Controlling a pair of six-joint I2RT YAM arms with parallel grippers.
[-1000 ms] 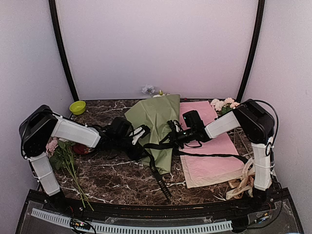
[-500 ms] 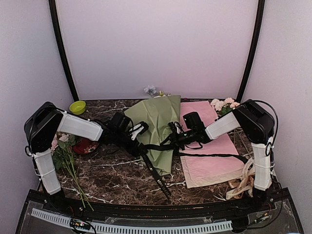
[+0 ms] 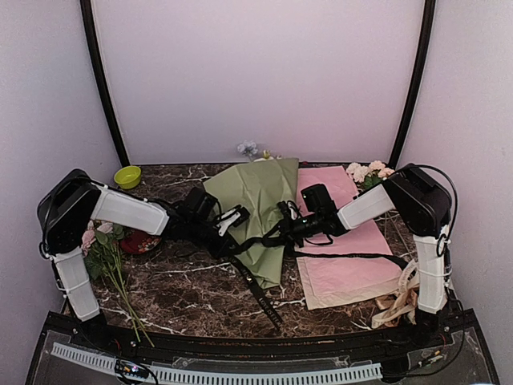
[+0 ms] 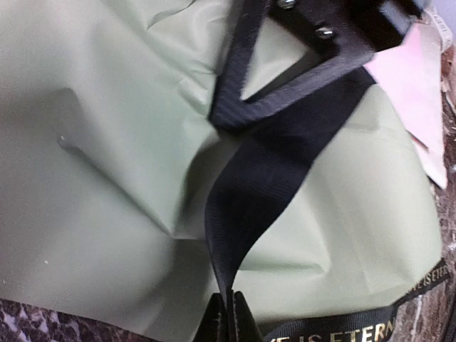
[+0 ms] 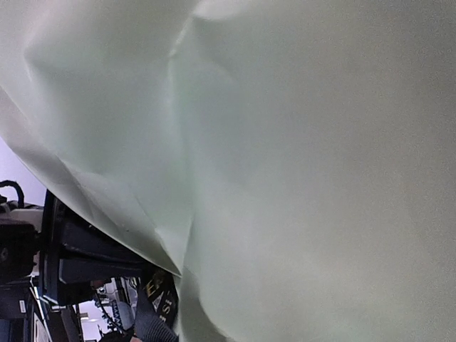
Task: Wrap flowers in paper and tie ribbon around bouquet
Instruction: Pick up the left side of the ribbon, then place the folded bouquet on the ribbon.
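Now left claw [image 4: 229, 315] and right claw [image 3: 286, 228] pinch the narrow black lettered ribbon [image 4: 249, 192] slack across the sage-green paper bouquet [image 3: 256, 196] for knotting.

pink sheet [image 3: 341, 241] right | green bowl [image 3: 127, 176] back-left | cream ribbon [image 3: 401, 301] front-right | pink blossoms [image 3: 86, 239] left

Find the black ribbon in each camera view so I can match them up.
Top external: black ribbon crosses the centre, its tail lying toward the near edge.
Left wrist: broad band from top centre down to bottom centre.
Right wrist: small lettered piece at bottom left.
Shared landmark: the sage-green paper it lies across.
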